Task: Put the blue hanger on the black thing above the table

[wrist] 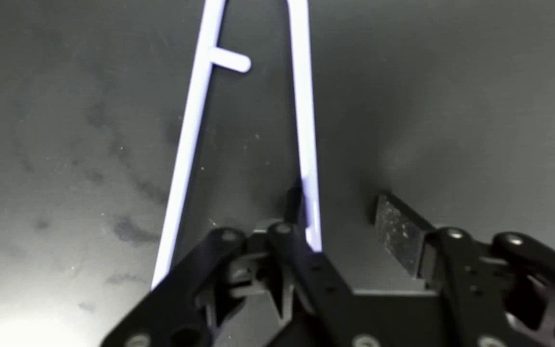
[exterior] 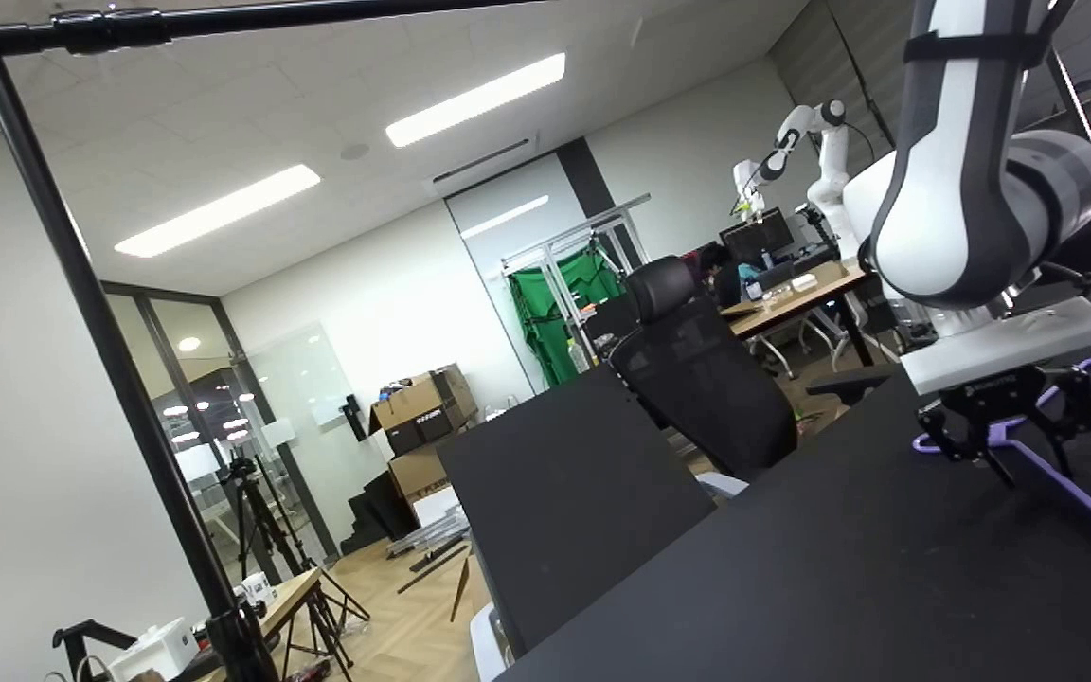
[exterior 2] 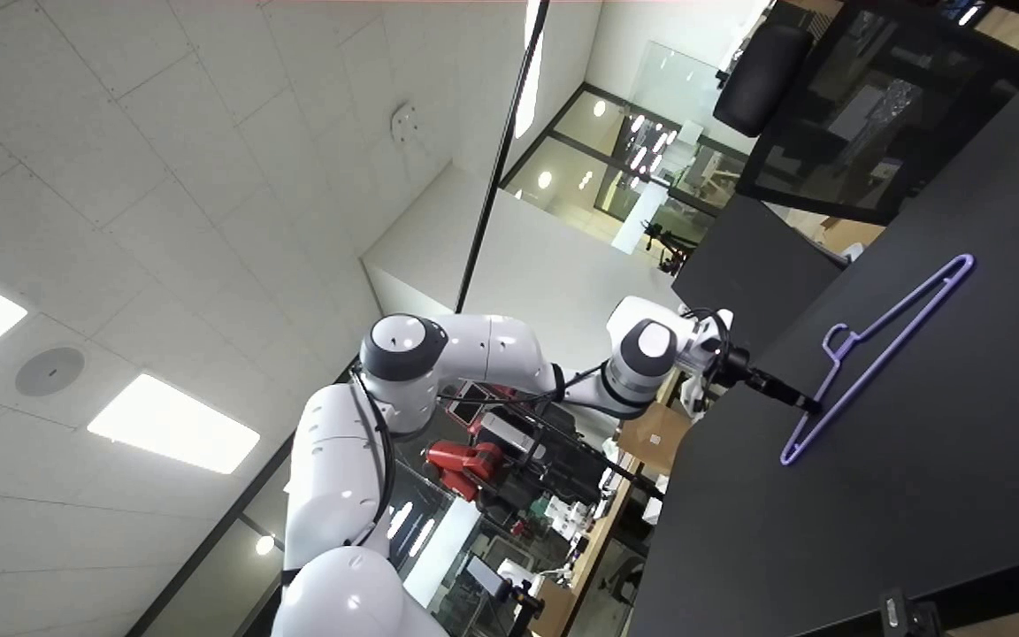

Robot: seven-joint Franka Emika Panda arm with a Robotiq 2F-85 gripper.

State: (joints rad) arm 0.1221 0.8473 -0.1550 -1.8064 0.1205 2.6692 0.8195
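Wrist view catches the black, two-fingered metal pincer [wrist: 337,212] with its jaws parted, gripping nothing: one sloping shoulder of the slender blue-purple, plastic-looking clothes hanger [wrist: 304,106] runs through the gap, close beside one finger and clearly apart from the other; whether it touches the nearer finger cannot be told. In both exterior views the hanger lies on the broad matte black counter [exterior 2: 916,495], and an exterior view shows its hook uncovered, with the pincer over the shoulder between that hook and a corner. Closing on this shoulder looks like the step in hand. It would go best with the gap first centred over the shoulder, since squeezing from here would likely shove so slight a hanger sideways. The tips want to sit low enough that the thin shoulder cannot slip beneath them, yet without pressing hard on the counter. An off-centre hold will probably let the hanger swing or tip, so a firm squeeze and a slow, straight lift should serve, keeping the hook clear for the long, slim, straight black bar [exterior: 318,13] across the top of an exterior view.
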